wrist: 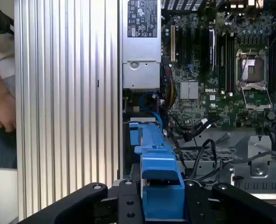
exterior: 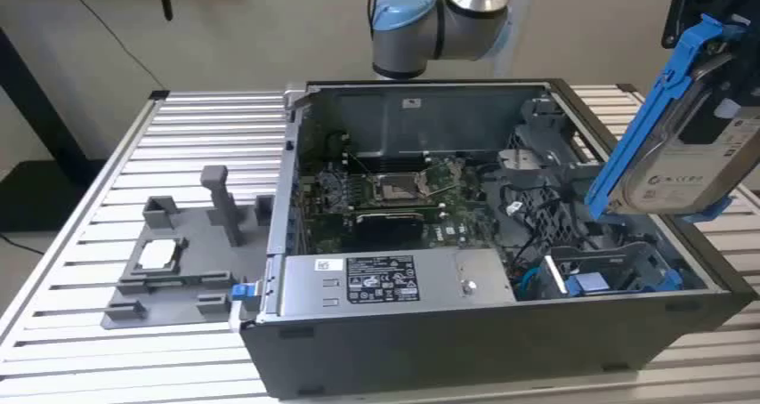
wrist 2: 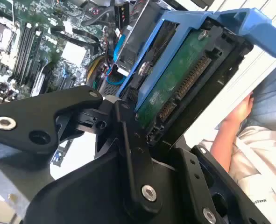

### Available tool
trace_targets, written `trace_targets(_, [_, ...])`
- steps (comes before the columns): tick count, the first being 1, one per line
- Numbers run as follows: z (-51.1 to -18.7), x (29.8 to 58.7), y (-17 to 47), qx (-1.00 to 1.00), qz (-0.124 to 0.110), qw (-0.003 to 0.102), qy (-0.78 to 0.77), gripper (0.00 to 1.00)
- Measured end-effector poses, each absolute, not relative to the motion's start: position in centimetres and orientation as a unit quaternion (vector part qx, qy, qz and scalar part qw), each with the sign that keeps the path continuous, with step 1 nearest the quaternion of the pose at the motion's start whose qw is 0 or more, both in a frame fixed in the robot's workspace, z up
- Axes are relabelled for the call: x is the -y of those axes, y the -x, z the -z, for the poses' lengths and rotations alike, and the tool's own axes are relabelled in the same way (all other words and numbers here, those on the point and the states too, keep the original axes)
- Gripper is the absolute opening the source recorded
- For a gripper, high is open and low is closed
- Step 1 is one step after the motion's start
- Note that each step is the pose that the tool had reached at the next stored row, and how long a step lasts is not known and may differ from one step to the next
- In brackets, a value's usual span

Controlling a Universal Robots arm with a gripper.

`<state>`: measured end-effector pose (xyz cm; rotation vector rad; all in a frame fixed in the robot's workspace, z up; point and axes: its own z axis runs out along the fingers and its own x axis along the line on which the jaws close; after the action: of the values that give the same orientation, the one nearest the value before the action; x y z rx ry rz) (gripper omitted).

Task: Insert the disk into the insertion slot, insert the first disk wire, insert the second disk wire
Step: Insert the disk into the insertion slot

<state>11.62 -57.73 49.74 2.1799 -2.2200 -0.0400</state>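
The disk (exterior: 695,168), a silver-grey drive with a white label in a blue carrier frame (exterior: 659,110), hangs on edge in the air above the exterior view's right side of the open computer case. My gripper (exterior: 703,17) is shut on its upper end. In the second wrist view the black fingers (wrist 2: 128,140) clamp the disk (wrist 2: 180,88), whose green circuit side and connector show. In the first wrist view the blue carrier (wrist: 159,179) sits between my fingers (wrist: 123,203). The insertion slot (exterior: 611,275), a grey bay with blue tabs, lies below in the case's near right corner.
The case (exterior: 475,333) holds a motherboard (exterior: 392,195), a grey power-supply box (exterior: 380,279) and loose black cables (exterior: 529,213). A grey fixture block (exterior: 178,257) stands at the exterior view's left on the slatted table (exterior: 71,333). A person's hand (wrist: 2,112) rests beside the table.
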Motion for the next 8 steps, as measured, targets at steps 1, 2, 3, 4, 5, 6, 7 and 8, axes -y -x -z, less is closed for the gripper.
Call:
trace_targets(1, [-49.74, 57.73, -11.62, 0.713, 0.013, 0.015, -0.701, 0.32])
trace_targets(2, [-49.74, 57.73, -11.62, 0.713, 0.013, 0.015, -0.701, 0.32])
trace_targets(3, [-49.74, 57.73, -11.62, 0.713, 0.013, 0.015, -0.701, 0.32])
trace_targets(4, [-49.74, 57.73, -11.62, 0.713, 0.013, 0.015, -0.700, 0.32])
trace_targets(5, [-49.74, 57.73, -11.62, 0.713, 0.013, 0.015, -0.700, 0.32])
trace_targets(6, [-49.74, 57.73, -11.62, 0.713, 0.013, 0.015, -0.701, 0.32])
trace_targets(7, [-49.74, 57.73, -11.62, 0.713, 0.013, 0.015, -0.700, 0.32])
trace_targets(8, [-49.74, 57.73, -11.62, 0.713, 0.013, 0.015, -0.701, 0.32])
